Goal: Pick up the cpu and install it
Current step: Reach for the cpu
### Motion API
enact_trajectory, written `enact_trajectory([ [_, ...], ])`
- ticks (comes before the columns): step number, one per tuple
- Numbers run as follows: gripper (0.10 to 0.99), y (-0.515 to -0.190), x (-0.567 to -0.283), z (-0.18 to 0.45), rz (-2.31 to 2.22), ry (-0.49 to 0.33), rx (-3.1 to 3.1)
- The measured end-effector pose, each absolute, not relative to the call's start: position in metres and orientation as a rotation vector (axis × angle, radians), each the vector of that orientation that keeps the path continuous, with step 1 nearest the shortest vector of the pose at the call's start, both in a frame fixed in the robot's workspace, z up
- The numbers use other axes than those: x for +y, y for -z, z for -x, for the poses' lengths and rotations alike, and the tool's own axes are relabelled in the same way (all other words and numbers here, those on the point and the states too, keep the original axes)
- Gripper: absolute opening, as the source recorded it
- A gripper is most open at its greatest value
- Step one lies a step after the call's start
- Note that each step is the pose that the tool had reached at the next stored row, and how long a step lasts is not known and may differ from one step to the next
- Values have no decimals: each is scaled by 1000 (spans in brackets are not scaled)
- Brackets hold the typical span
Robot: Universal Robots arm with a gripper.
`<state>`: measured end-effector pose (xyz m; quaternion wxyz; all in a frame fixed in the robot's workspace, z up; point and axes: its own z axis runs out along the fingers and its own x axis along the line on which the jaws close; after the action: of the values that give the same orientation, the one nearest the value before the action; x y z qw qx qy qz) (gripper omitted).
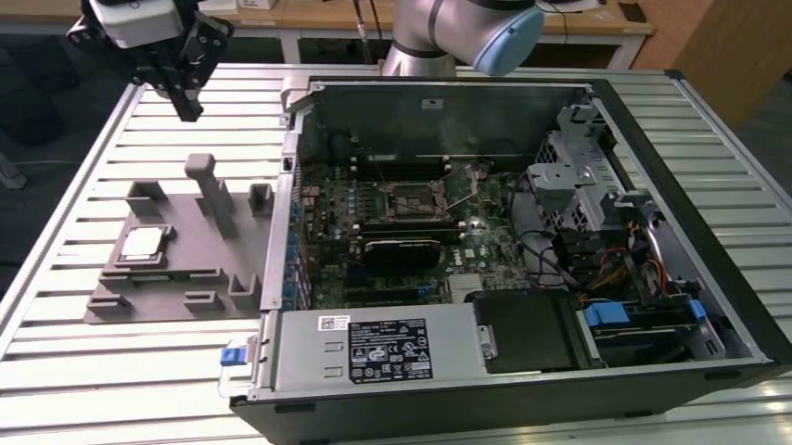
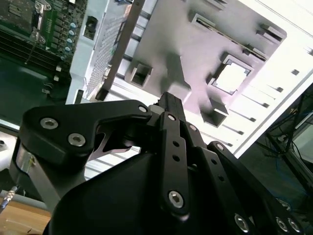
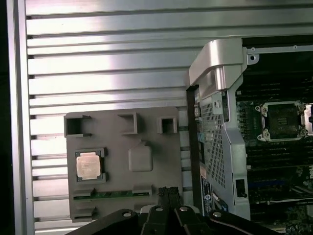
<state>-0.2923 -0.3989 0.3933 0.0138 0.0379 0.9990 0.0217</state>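
Note:
The cpu is a small square chip with a pale metal top. It lies flat in a recess of the grey holder plate on the exterior view's left. Both wrist views show the cpu from above. My gripper hangs high over the table, beyond the far end of the holder and well away from the chip. Its black fingers are shut together with nothing between them. The bare socket sits in the middle of the green motherboard inside the open computer case.
The open computer case fills the middle and the exterior view's right, with its raised metal wall next to the holder. Upright grey posts stand on the holder. The slatted metal table lies around both.

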Motion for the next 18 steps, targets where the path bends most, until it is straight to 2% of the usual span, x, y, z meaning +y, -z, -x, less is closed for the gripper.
enact_trajectory([
  [18,106,-393,-399,336,-118,-68,3110],
])
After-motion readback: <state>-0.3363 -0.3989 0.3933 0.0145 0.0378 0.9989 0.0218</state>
